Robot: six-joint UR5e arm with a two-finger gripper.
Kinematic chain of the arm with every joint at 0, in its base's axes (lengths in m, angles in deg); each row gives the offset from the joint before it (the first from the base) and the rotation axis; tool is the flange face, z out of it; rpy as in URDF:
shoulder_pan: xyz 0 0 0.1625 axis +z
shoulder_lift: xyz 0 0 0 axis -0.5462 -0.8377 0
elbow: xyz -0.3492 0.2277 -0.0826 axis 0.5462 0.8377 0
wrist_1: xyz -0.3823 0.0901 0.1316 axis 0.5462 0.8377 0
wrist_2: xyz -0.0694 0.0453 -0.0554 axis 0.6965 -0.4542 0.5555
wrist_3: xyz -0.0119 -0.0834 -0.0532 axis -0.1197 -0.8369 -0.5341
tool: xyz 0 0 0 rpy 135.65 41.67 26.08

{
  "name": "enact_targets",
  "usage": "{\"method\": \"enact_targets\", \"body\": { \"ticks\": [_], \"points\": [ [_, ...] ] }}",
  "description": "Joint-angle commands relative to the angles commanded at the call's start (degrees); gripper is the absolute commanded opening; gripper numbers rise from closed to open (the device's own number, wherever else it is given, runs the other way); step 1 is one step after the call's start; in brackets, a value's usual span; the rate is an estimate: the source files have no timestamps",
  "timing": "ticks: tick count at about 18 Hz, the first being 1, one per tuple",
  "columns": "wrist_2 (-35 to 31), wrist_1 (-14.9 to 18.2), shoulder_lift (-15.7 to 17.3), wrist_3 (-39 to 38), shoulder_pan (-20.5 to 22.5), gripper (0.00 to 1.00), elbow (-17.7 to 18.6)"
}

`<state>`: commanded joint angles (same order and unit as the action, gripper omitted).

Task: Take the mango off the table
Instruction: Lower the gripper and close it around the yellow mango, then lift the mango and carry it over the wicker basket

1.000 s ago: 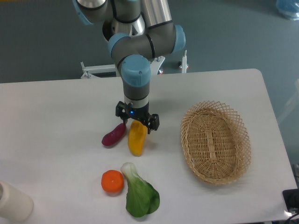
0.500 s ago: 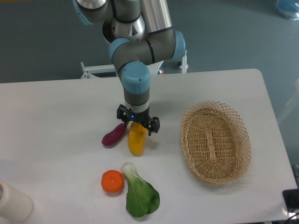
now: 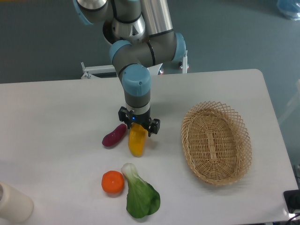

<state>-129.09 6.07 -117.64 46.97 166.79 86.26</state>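
The mango (image 3: 136,143), a yellow-orange oval fruit, lies on the white table (image 3: 56,122) a little left of the middle, its long axis pointing toward the front. My gripper (image 3: 138,127) hangs straight down over the mango's far end. Its jaws stand open, one on each side of that end. The mango still rests on the table. The fingertips are partly hidden behind the mango.
A small purple sweet potato (image 3: 114,135) lies just left of the mango, close to the left finger. A round orange fruit (image 3: 113,182) and a green bok choy (image 3: 140,194) lie in front. A wicker basket (image 3: 216,143) stands at the right. A white cylinder (image 3: 11,204) is at the front left corner.
The gripper has sunk a little lower over the mango's far end. The mango and the other things have not moved.
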Motion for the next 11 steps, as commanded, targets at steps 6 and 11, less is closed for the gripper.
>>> {"method": "enact_targets", "body": {
  "ticks": [6,11],
  "points": [
    [0.00,0.00,0.18,0.61,0.09,0.49,-0.96],
    [0.35,0.61,0.88,0.88,0.53,0.50,-6.05]
  ]
}}
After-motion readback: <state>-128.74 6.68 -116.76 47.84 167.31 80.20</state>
